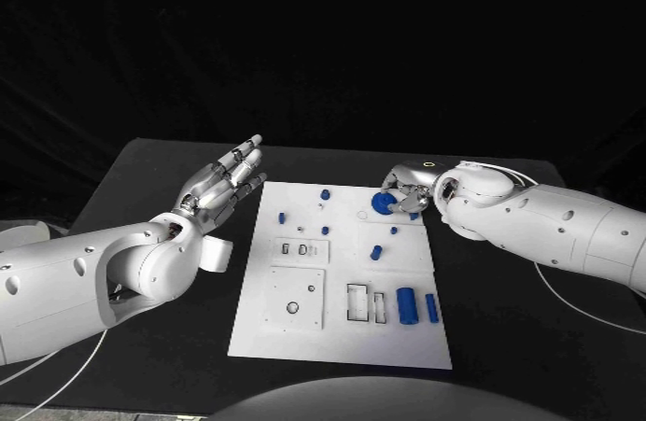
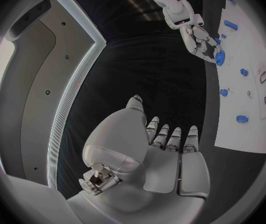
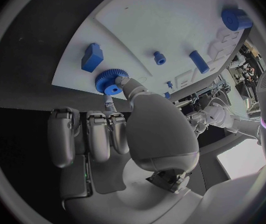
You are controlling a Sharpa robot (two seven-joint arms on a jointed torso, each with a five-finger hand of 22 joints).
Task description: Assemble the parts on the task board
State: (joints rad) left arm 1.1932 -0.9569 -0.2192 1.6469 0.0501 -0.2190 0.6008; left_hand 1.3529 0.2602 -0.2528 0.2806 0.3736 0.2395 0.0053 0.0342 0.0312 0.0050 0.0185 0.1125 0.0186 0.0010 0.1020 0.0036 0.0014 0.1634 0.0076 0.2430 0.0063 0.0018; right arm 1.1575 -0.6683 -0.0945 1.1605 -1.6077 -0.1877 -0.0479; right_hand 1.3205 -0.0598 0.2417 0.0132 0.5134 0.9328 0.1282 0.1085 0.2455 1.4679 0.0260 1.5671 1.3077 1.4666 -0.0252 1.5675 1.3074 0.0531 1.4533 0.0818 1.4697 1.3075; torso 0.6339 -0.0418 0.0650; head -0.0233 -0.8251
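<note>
Right hand (image 1: 414, 193) pinches one blue gear (image 3: 110, 81) on the task board (image 1: 344, 342); left hand (image 1: 222, 186) spread, empty.

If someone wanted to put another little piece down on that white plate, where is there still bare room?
The white task board is bare along its near edge, below the square recessed plate and the blue cylinder lying on its side. Its far right corner is crowded: the right hand holds the blue toothed gear there. The left hand hovers beside the board.

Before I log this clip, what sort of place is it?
Most likely a robotics lab test bench, not a home or shop. A black table against dark drapes holds a white task board with small blue parts, and the right hand holds a blue gear while the left hand hovers open.
</note>
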